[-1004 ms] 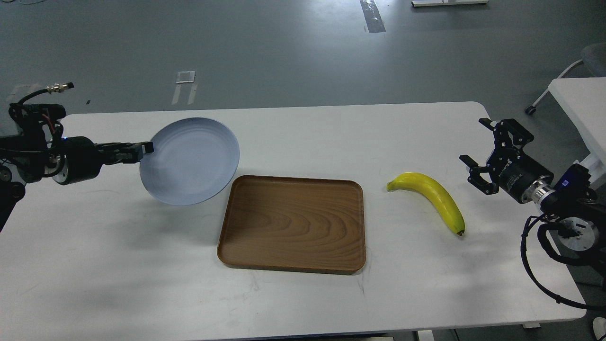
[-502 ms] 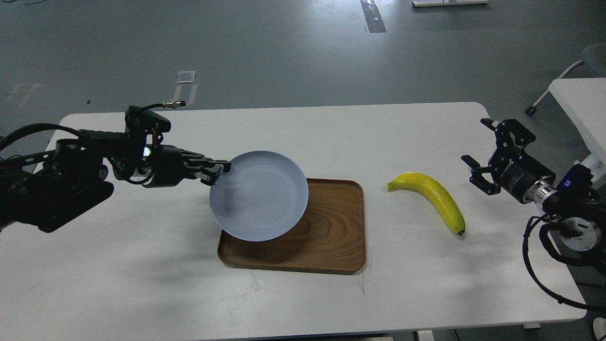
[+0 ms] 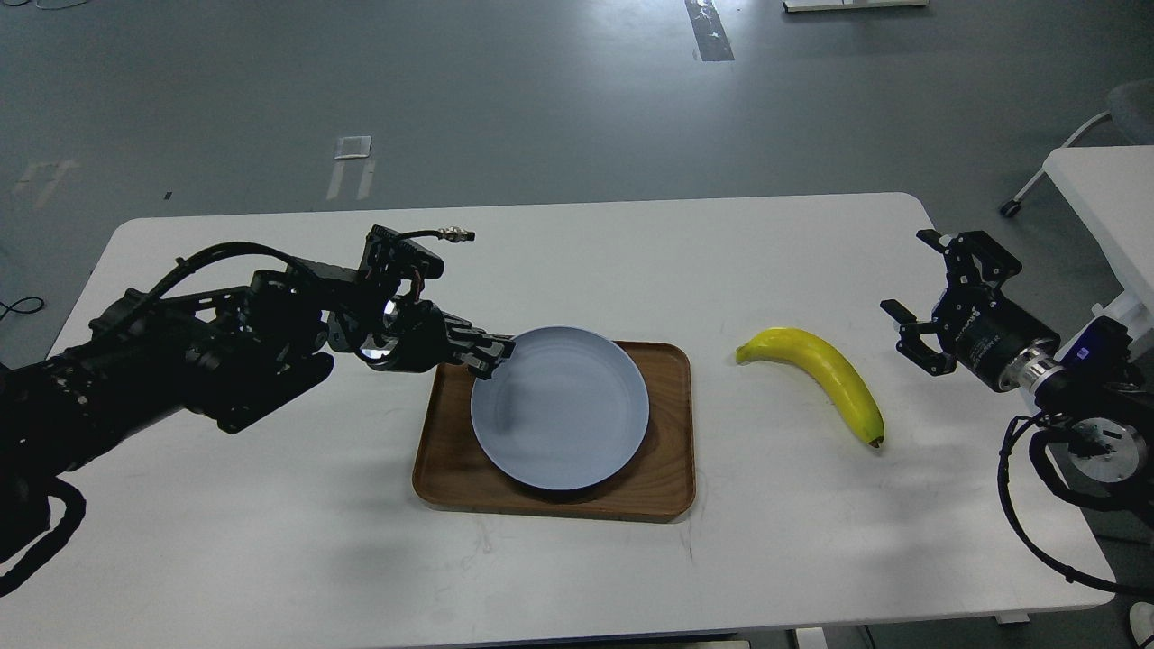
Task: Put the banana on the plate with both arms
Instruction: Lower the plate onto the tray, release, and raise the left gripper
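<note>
The curved bright yellow banana (image 3: 825, 377) lies on the white counter (image 3: 270, 541), to the right of the rectangular brown wood-grain tray (image 3: 672, 469) and apart from it, its small dark tip pointing toward the near right. By the look of it, it will be light and fairly firm, with a smooth skin that bruises or splits under a hard squeeze. Its curve would let it roll or pivot if caught near one end, so the thick middle of the arc seems the safest place to take hold, with the fingers across its width and only a gentle pinch.

The round, shallow, pale blue-grey plate (image 3: 568, 415) sits over the tray, well apart from the banana. It looks rigid and matte, possibly brittle if dropped, and its thin rim is the only practical hold. The left end effector (image 3: 491, 350) is at the plate's far-left rim with its fingers pinching that edge. Whether the plate rests fully flat on the tray I cannot tell.

The right end effector (image 3: 918, 306) hangs just right of the banana, not touching it, fingers spread wide and holding nothing.

There is faint pale lettering on the right wrist housing, too small to read. The banana, plate and tray carry no visible labels or brands.
</note>
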